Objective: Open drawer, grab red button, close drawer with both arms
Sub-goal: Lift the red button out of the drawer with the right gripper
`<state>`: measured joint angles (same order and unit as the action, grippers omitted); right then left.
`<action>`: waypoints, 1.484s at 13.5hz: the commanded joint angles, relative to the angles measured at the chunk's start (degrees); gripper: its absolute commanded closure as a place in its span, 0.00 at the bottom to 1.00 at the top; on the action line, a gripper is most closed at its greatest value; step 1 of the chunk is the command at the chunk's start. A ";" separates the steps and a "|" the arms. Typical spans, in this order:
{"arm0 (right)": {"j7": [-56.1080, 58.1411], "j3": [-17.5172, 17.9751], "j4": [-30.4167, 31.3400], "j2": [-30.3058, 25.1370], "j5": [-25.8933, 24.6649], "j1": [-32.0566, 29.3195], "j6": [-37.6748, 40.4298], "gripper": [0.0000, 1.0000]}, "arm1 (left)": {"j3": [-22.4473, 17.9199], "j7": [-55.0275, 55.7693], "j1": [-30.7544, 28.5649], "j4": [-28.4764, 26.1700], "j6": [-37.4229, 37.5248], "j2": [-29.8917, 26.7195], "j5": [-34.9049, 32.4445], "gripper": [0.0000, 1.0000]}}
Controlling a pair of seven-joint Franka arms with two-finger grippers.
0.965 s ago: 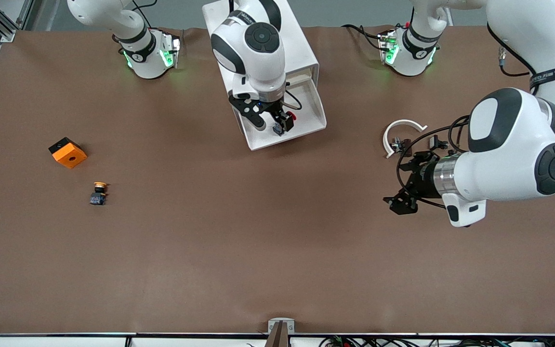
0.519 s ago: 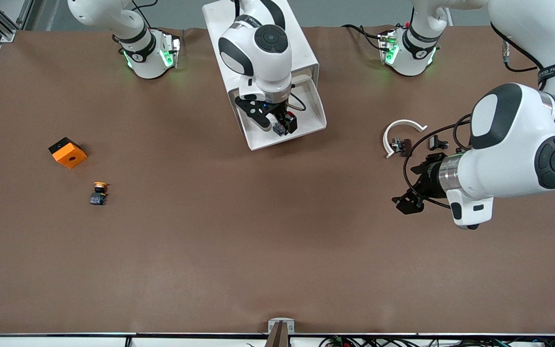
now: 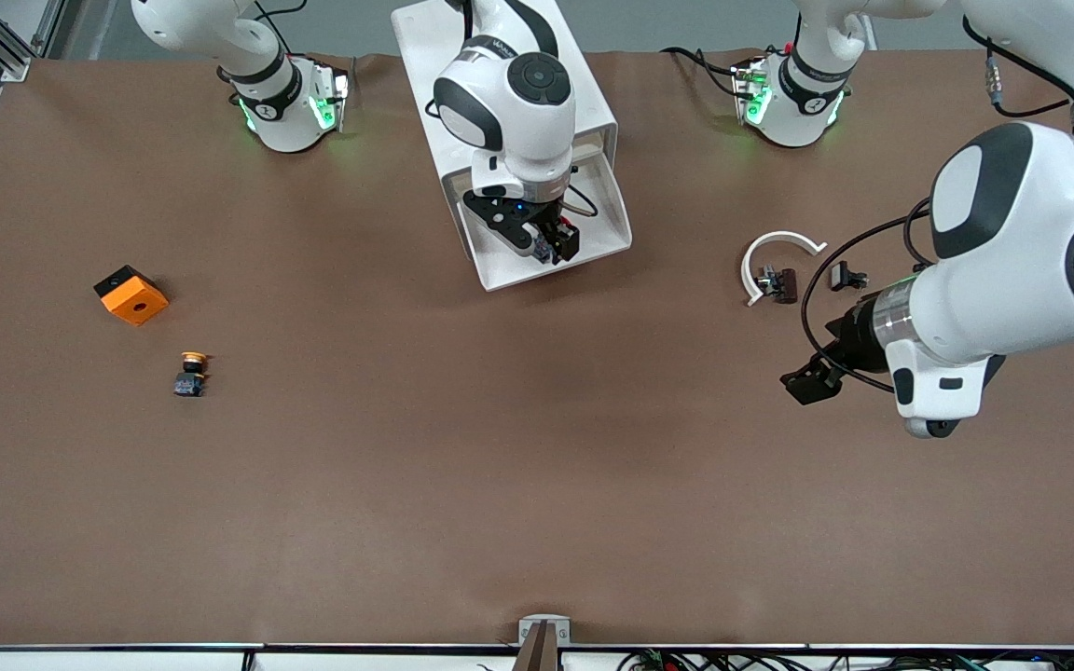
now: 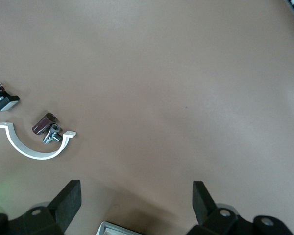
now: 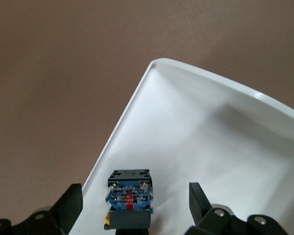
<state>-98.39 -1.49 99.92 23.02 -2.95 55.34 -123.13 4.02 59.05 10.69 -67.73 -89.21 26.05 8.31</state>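
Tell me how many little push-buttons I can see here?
2. One small dark blue-bodied push-button sits in the open white tray drawer under the right gripper; one orange-capped push-button lies by the orange cube. Closed drawers may hide more.

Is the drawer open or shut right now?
Open: the drawer juts out from the cabinet, its white tray exposed under the right gripper.
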 commanded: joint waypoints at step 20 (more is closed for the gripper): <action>25.31 -0.97 -17.20 -2.44 -0.56 -12.51 24.48 1.00 | 5.47 -9.91 6.17 -9.50 -13.67 3.66 -2.59 0.00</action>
<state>-81.14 -3.29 85.94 22.40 -3.07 47.08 -104.91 9.08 51.22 14.47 -73.09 -97.41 30.25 7.81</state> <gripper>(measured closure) 0.586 0.000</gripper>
